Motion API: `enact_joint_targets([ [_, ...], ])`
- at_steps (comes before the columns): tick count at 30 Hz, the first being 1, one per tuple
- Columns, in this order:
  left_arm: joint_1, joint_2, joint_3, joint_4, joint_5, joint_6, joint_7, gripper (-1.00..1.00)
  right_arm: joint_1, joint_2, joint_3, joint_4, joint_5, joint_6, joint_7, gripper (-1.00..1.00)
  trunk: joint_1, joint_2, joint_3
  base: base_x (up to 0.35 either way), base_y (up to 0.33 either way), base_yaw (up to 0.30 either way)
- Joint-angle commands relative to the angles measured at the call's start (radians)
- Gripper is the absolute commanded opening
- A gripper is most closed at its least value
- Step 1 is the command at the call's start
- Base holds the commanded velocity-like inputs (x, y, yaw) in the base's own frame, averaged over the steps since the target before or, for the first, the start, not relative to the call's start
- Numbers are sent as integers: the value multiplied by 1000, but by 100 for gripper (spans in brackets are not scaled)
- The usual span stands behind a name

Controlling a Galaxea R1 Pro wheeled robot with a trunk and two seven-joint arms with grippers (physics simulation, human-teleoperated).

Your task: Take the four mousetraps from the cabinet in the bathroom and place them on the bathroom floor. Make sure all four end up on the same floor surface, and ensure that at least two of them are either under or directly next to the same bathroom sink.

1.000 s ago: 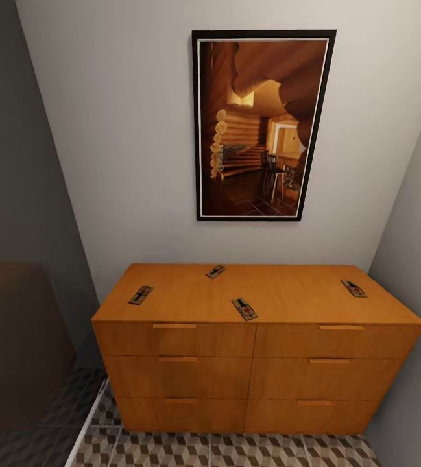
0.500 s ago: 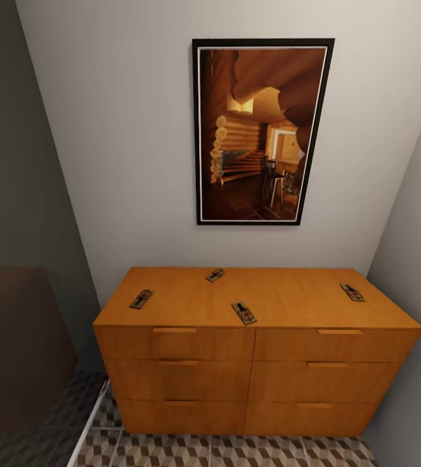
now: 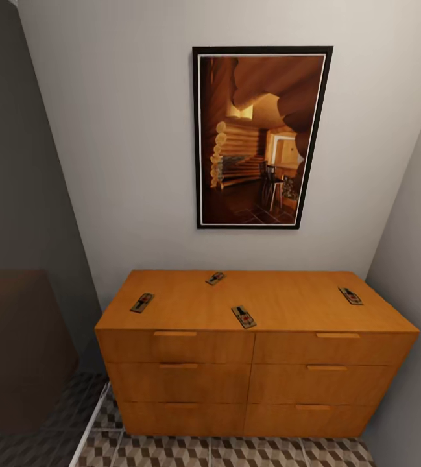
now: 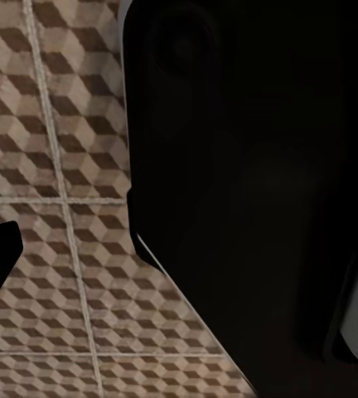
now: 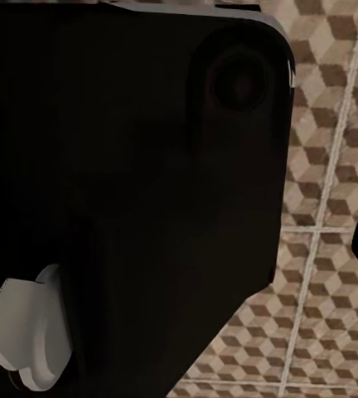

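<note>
Four mousetraps flat on cabinet point(image 3: 262, 308) top, lower half of head frame, none yet on bathroom floor point(image 3: 236, 452).
Left to right:
- left trap point(image 3: 141, 302), long axis diagonal
- rear trap point(image 3: 215, 278), near wall
- front trap point(image 3: 243, 316), near front edge, likely easiest first pick
- right trap point(image 3: 350, 296)

Both arms low, wrist cameras facing floor tiles point(image 4: 55, 166). Finger state of either gripper: cannot tell. Nearer arm: cannot tell.

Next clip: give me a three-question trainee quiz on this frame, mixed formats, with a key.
1. How many mousetraps lie on the cabinet top?
2. True or false: one drawer stands open.
3. What hangs on the wall above the cabinet? A) mirror B) framed picture C) shelf

Key: 1) four; 2) false, all look shut; 3) B
</note>
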Motion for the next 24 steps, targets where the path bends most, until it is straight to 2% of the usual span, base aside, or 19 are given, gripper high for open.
enact_joint_targets([
  [1,-1,0,0,0,0,2,0,100,0,0,0,-3,0,0,0,100,-4,7,2,0,0,0],
  [15,-5,-2,-1,0,0,5,1,100,-1,0,0,-17,1,0,0,100,-58,105,46,0,0,0],
  [24,-30,-2,-1,-4,0,52,0,100,-2,-2,-1,-81,-1,2,0,100,-92,168,74,0,0,0],
])
